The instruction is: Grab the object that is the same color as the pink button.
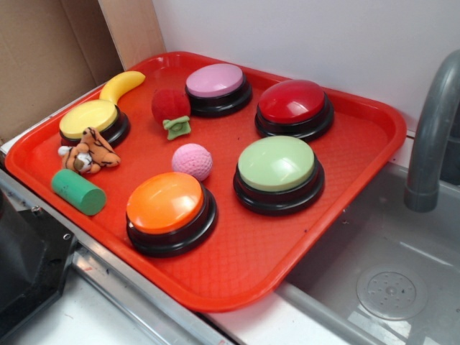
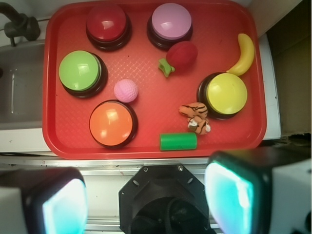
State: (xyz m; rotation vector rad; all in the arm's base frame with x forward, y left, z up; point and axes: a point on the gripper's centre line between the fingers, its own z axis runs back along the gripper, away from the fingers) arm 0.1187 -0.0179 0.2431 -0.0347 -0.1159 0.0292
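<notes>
**Nothing grasped yet: gripper high and off the tray, pink ball untouched**

Progress: not begun, by my reading. The pink ball [image 2: 126, 90] sits free on the red tray [image 2: 146, 148], nothing touching it. Approach, descent and grasp all remain.

Wrist view, left to right: green button [image 2: 80, 71] at the left; the ball just beside its right edge; orange button [image 2: 111, 123] close below the ball; red fuzzy ball [image 2: 182, 54] above right; pink button [image 2: 171, 21] at the far edge, well apart from the ball.

Tool: gripper [image 2: 144, 197] hangs over the counter short of the tray's near rim, fingers spread wide with nothing between them. The ball lies ahead of it, slightly left of its centre line, past the orange button.
</notes>
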